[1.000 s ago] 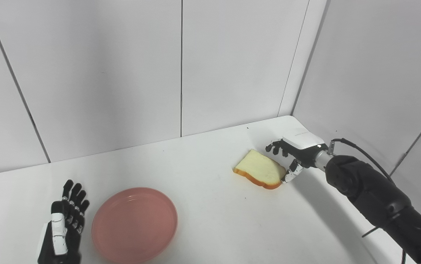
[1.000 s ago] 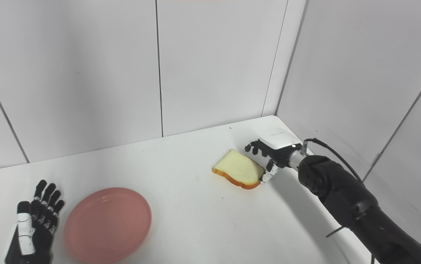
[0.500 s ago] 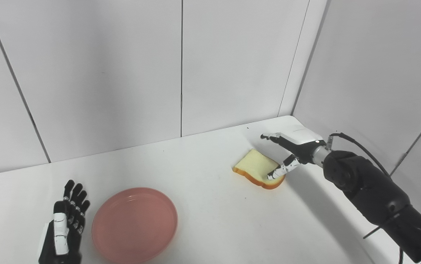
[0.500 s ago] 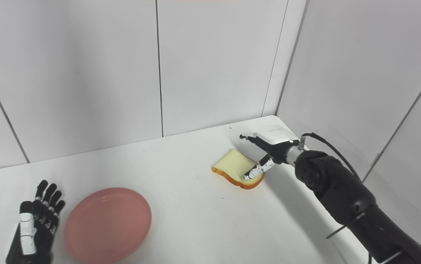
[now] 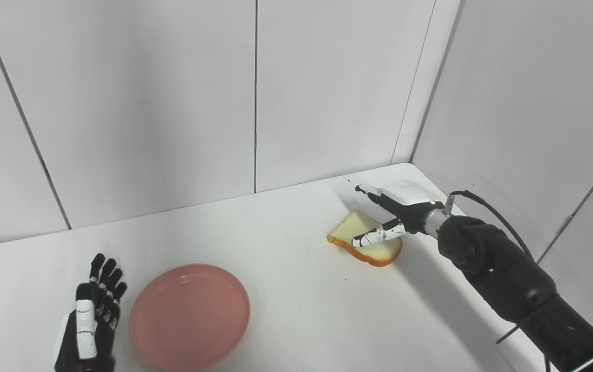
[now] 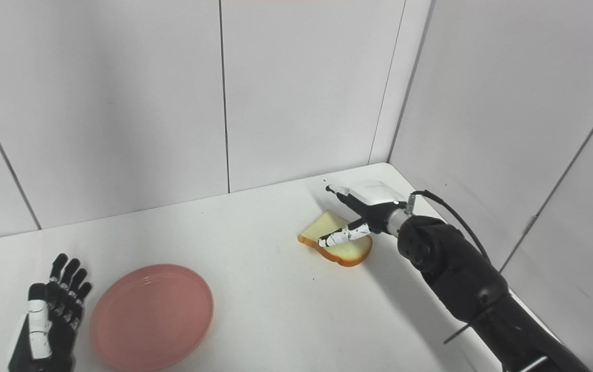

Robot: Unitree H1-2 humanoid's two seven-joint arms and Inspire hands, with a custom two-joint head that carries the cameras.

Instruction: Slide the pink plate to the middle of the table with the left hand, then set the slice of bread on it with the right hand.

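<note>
The pink plate point(image 5: 190, 315) lies on the white table at the front left. My left hand point(image 5: 92, 323) is open, flat by the plate's left side, a small gap from its rim. The slice of bread point(image 5: 366, 243) with an orange-brown crust lies at the back right, near the corner. My right hand point(image 5: 392, 212) is open above the bread, fingers stretched left over its far edge and thumb across its top. It does not hold the bread.
White wall panels close the table at the back and on the right, meeting in a corner point(image 5: 405, 165) just behind the right hand. The bare white tabletop point(image 5: 286, 274) lies between plate and bread.
My right hand has opened from a curled pose at the bread's right edge and reached left over the slice. The bread has not moved. The left hand and plate have not moved.
</note>
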